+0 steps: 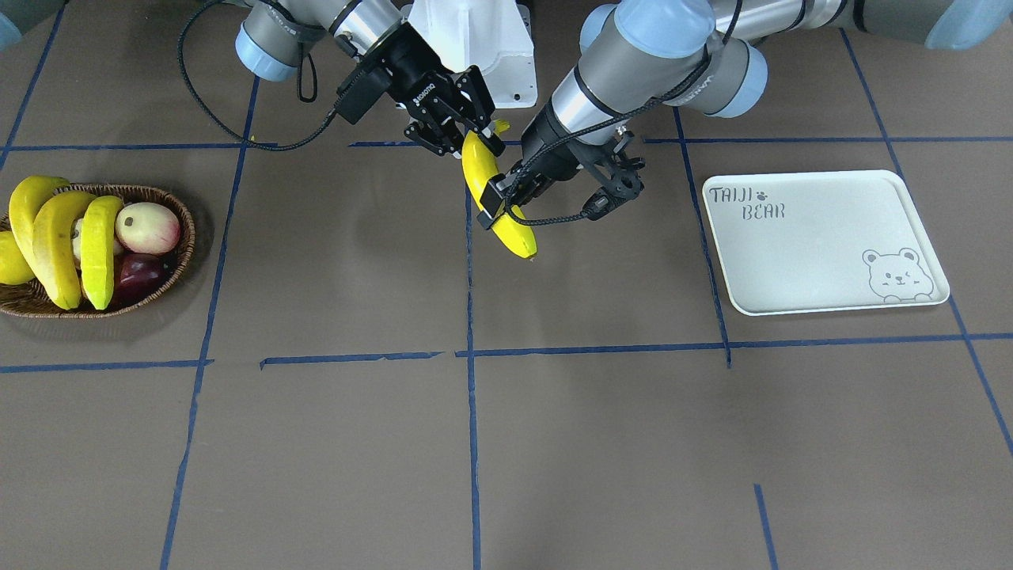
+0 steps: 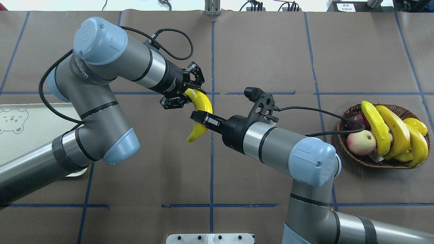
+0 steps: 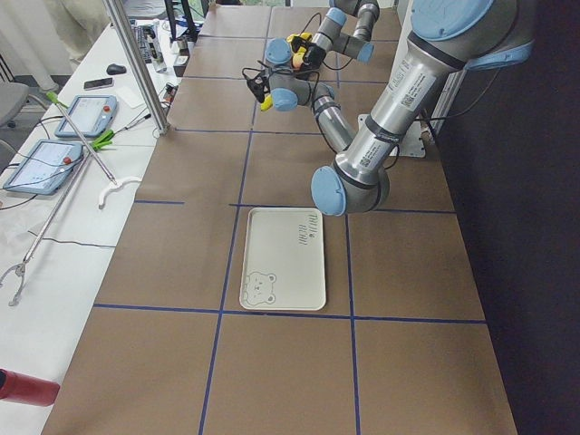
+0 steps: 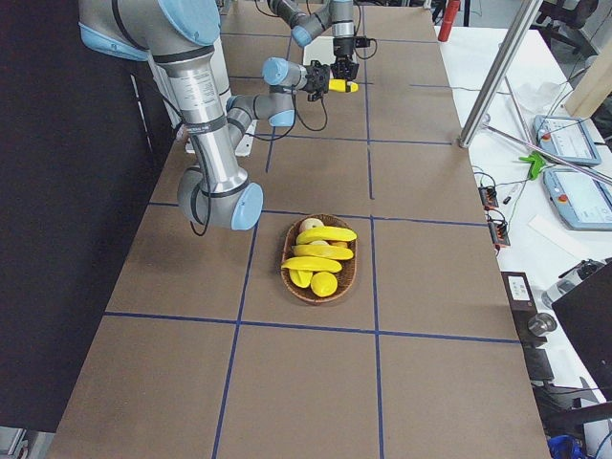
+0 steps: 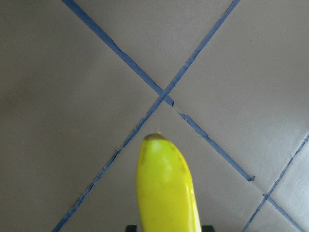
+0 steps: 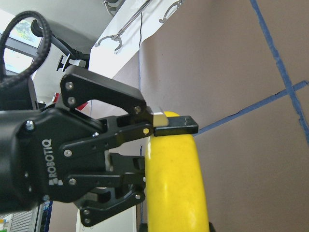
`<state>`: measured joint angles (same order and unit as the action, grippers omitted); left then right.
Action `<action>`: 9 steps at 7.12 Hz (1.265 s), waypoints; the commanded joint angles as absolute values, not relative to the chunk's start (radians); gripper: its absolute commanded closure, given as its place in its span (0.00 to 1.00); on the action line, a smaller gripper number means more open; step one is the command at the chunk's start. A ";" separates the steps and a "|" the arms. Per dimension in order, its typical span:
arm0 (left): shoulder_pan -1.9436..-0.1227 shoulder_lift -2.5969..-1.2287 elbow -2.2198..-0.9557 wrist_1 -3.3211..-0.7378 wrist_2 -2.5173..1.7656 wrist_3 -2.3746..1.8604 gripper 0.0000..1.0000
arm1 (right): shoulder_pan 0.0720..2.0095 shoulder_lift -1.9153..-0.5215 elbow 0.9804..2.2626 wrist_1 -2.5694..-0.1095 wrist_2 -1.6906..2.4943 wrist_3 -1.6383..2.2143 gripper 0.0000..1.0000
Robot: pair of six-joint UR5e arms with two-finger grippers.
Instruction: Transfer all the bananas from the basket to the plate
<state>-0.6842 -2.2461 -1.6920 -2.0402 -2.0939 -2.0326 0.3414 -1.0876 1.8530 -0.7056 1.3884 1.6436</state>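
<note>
Between left claw point(image 2: 187, 93) and right claw point(image 2: 203, 119), one banana point(image 2: 204, 105) hangs clamped by both.

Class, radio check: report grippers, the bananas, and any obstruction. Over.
Left gripper and right gripper both shut on one banana, aloft at mid-table. More bananas in the basket; none on the plate. Path to plate looks open.

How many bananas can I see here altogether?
4. One banana is held in mid-air above the middle of the table. Three more bananas lie side by side in the basket. Another may be hidden beneath them.
</note>
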 commanded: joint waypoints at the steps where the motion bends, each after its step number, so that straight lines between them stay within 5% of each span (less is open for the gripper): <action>1: -0.684 -2.244 -1.692 -2.040 -2.094 -2.033 0.98 | 0.342 -1.088 1.856 -0.703 1.394 1.641 0.73; 2: -0.686 -2.243 -1.692 -2.043 -2.094 -2.031 1.00 | 0.342 -1.088 1.858 -0.701 1.393 1.644 0.01; 9: -0.725 -2.114 -1.707 -2.039 -2.098 -2.003 1.00 | 0.533 -1.152 1.902 -0.815 1.761 1.644 0.00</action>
<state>-0.7033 -2.1754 -1.6984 -2.0395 -2.0944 -2.0125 0.4635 -1.1174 1.8840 -0.7569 1.6431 1.6460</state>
